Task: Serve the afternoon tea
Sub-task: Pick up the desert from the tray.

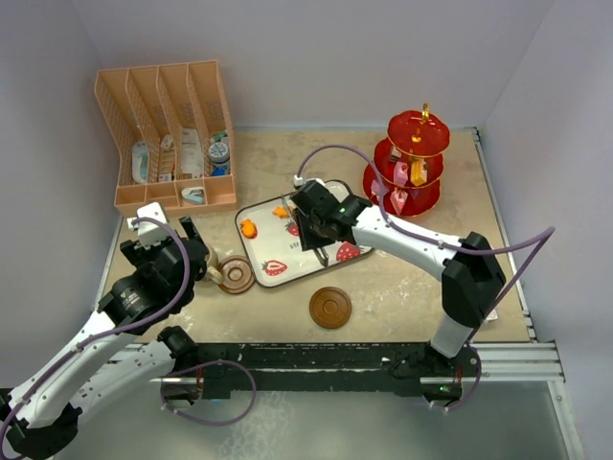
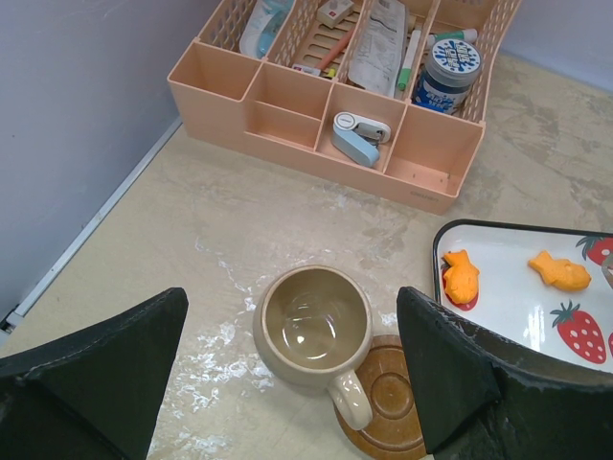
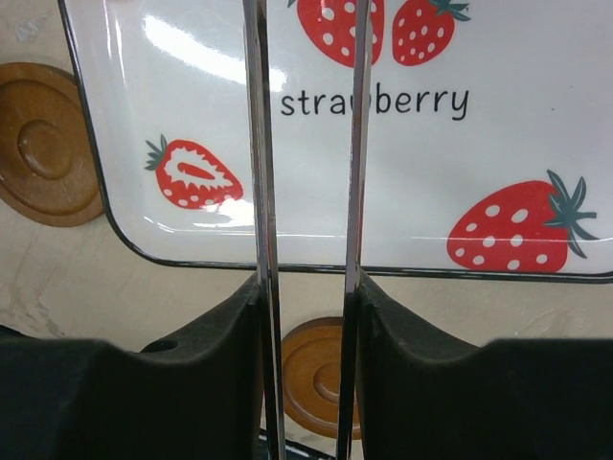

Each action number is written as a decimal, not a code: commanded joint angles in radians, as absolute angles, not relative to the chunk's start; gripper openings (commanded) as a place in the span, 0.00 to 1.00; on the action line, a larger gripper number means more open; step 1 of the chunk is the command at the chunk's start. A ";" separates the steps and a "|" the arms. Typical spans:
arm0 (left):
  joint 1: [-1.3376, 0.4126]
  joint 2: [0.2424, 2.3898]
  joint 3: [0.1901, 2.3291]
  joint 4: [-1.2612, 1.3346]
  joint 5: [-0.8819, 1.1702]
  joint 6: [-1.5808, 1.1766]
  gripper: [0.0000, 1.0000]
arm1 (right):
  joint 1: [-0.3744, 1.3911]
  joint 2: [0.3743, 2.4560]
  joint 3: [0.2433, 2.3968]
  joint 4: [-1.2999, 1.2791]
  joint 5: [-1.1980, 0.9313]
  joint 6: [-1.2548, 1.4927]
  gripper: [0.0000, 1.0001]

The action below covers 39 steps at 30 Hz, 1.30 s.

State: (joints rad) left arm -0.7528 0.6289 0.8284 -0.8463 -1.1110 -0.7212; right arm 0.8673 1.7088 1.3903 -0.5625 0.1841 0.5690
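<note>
Tan mug (image 2: 316, 326) stands upright on the bench (image 2: 192, 220), just left of a brown saucer (image 2: 385, 402), with its handle over the saucer's rim. Whether its base touches the saucer is hard to tell. The left claw (image 1: 170, 230) hangs above the mug, released, its fingers spread wide on either side. Two orange toy cakes (image 2: 461, 278) lie at the far end of the strawberry tray (image 1: 268, 244). The right claw (image 3: 306, 307) is over that tray, clenched on metal tongs (image 3: 261, 192). A second saucer (image 1: 330, 308) lies near the tray's front edge. The red three-tier stand (image 1: 412, 163) is at the far right.
</note>
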 commanded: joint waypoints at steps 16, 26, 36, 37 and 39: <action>-0.751 0.638 0.857 -0.822 -1.112 -0.712 0.88 | 0.736 1.880 1.451 -0.492 0.141 0.449 0.33; -0.751 0.649 0.856 -0.818 -1.108 -0.704 0.88 | 0.749 1.811 1.365 -0.468 0.078 0.403 0.33; -0.750 0.645 0.855 -0.819 -1.108 -0.706 0.88 | 0.804 1.780 1.339 -0.495 0.072 0.399 0.33; -0.750 0.644 0.855 -0.818 -1.108 -0.706 0.88 | 0.808 1.772 1.338 -0.500 0.074 0.402 0.33; -0.751 0.642 0.856 -0.818 -1.108 -0.706 0.88 | 0.815 1.755 1.335 -0.504 0.076 0.406 0.33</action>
